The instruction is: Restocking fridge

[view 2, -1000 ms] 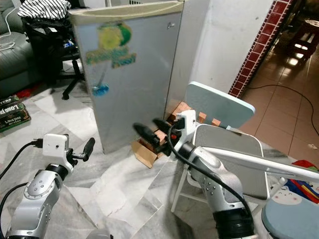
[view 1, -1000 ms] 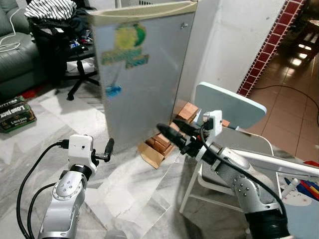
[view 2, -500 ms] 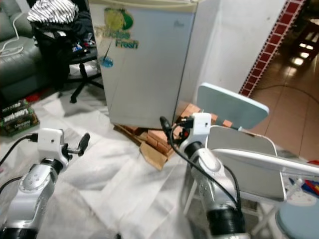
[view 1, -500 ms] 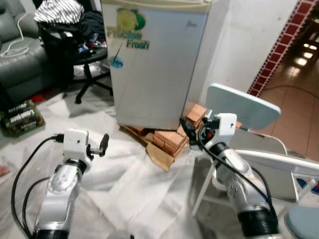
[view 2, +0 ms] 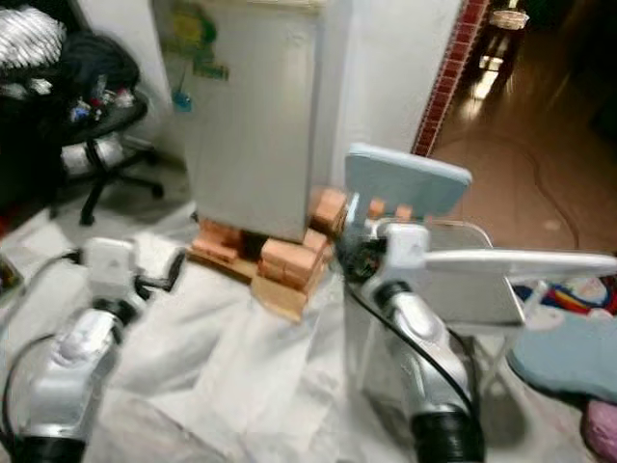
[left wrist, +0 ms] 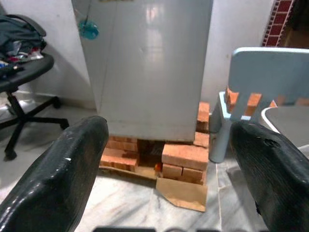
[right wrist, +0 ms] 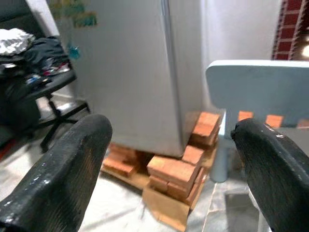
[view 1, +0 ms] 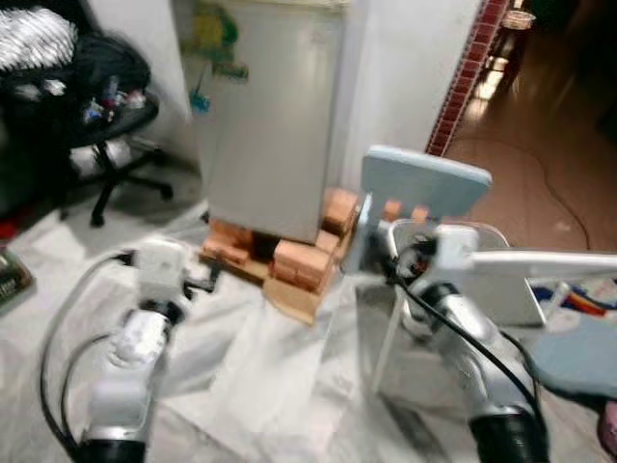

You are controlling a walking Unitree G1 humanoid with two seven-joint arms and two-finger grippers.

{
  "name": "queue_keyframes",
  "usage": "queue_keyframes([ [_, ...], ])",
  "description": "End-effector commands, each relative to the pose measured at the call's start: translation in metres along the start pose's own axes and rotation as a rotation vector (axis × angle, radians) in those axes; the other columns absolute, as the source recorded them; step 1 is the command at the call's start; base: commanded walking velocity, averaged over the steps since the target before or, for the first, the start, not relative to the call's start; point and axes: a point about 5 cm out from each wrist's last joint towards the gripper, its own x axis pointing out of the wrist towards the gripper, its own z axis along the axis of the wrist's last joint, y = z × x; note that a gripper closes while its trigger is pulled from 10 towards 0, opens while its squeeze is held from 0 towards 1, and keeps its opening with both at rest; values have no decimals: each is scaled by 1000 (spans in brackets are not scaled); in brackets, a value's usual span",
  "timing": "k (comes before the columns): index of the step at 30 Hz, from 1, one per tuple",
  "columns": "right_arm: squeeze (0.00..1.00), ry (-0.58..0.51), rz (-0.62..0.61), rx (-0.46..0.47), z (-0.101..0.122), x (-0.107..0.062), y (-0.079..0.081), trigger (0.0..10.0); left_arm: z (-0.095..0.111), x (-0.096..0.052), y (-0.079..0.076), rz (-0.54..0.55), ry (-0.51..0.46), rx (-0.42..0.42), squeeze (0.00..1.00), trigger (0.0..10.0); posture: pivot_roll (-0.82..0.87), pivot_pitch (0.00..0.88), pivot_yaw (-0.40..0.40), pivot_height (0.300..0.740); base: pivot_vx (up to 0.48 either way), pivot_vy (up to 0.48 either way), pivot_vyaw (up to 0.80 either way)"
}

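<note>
A small silver fridge [view 1: 270, 125] with a fruit sticker stands against the white wall, its door closed, propped on red bricks [view 1: 294, 262]. My left gripper [view 1: 207, 280] is raised low over the floor, left of the bricks. It points at the fridge [left wrist: 149, 67], and its fingers [left wrist: 63, 179] are spread wide with nothing between them. My right gripper [view 2: 352, 260] is held in front of a light blue chair and aims at the fridge's lower right corner [right wrist: 130, 77]. It is open and empty too. The head views are blurred.
A light blue plastic chair [view 1: 424, 183] stands right of the fridge, close to my right arm. A folded cardboard piece [view 1: 289, 301] lies before the bricks. A black office chair [view 1: 96, 125] piled with clothes is at the left. A tiled passage [view 1: 540, 125] opens at the right.
The whole picture has swung and blurred, so the camera moved; the fridge now sits higher and more to the left. Both grippers stay open and empty, and the fridge door stays closed.
</note>
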Motion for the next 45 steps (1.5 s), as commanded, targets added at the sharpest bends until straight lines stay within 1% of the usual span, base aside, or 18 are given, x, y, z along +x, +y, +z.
queue_keyframes([
  [1, 0, -18, 4, 1, 3, 2, 5, 10000, -3, -4, 8, 15, 13, 1, 0, 10000, 95, 0, -26, 740, 0, 480, -575],
  [7, 0, -11, -18, 1, 0, -1, 0, 10000, -7, -6, 6, 10, 24, -10, 0, 10000, 90, 0, -24, 740, 0, 480, -558],
  [9, 0, -14, -25, -3, 0, -2, 0, 10000, -6, -5, 6, 10, 19, -10, 0, 10000, 91, 0, -25, 740, 0, 480, 0],
  [13, 0, -16, -54, -13, -1, -1, -2, 10000, 1, -2, 10, -5, -28, -23, 0, 10000, 93, 0, -26, 740, 0, 480, 0],
  [15, 0, -15, -58, -16, -1, 0, -3, 10000, 1, -2, 10, -6, -30, -24, 0, 10000, 93, 0, -26, 740, 0, 480, -406],
  [17, 0, -23, -81, -19, 0, 0, -7, 10000, 1, -1, 10, -6, -21, -24, 0, 10000, 88, 0, -24, 740, 0, 480, -800],
  [22, 0, -28, -92, -24, 1, -2, -11, 10000, 0, -1, 9, -6, -23, -24, 0, 10000, 87, 0, -24, 740, 0, 480, -634],
  [36, 0, -36, -121, -47, 2, -1, -16, 10000, -2, 0, 12, 19, -31, -28, 0, 10000, 85, 0, -27, 740, 0, 480, 0],
  [38, 0, -33, -124, -46, 1, -1, -16, 10000, -2, -1, 14, 35, -36, -26, 0, 10000, 80, 0, -22, 740, 0, 195, 0],
  [39, 0, -31, -125, -47, 0, -2, -15, 10000, -5, -2, 14, 44, -25, -44, 0, 10000, 74, 0, -18, 740, 0, 0, 0],
  [45, 0, -33, -138, -48, -1, -5, -18, 10000, -7, -3, 9, 37, -23, -52, 0, 10000, 69, 0, -16, 740, 0, 0, 0],
])
